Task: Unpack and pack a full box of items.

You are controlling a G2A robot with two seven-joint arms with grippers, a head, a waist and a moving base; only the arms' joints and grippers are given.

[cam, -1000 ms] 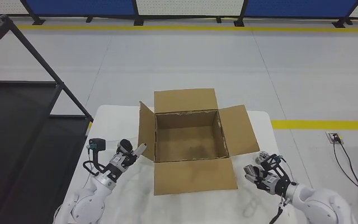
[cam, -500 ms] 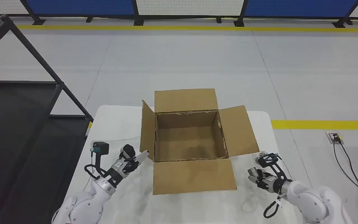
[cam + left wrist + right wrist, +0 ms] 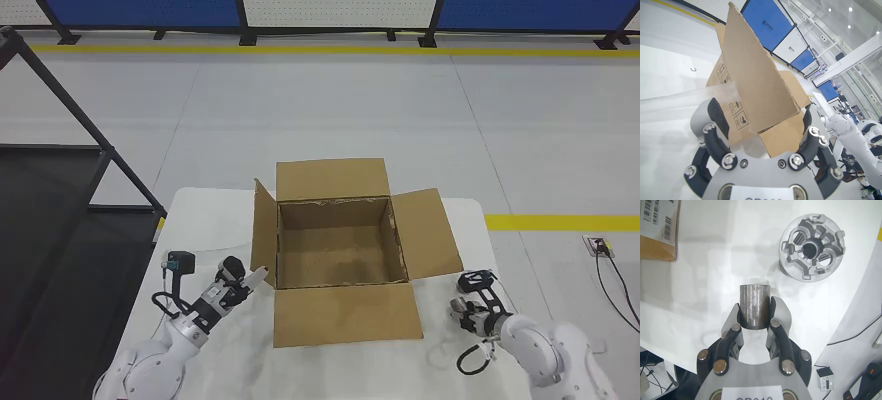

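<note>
An open cardboard box [image 3: 345,312] stands in the middle of the white table [image 3: 205,215], all its flaps spread and its inside bare. My left gripper [image 3: 252,276] is at the box's left flap [image 3: 757,79]. It stands open, with the flap's near corner between its fingers [image 3: 718,115]. To the right of the box my right gripper [image 3: 472,305] is shut on a short metal cylinder [image 3: 755,306] low over the table. A round cast metal part [image 3: 812,249] with a centre hole lies on the table just beyond the cylinder.
The box's labelled corner [image 3: 657,228] is near the right gripper. The table's right edge [image 3: 857,298] runs close by the cast part, with cables beyond it. A black frame [image 3: 60,200] stands left of the table.
The left gripper has crept closer to the left flap's corner. The right gripper has turned and shifted slightly away from the box, its arm drawing in.
</note>
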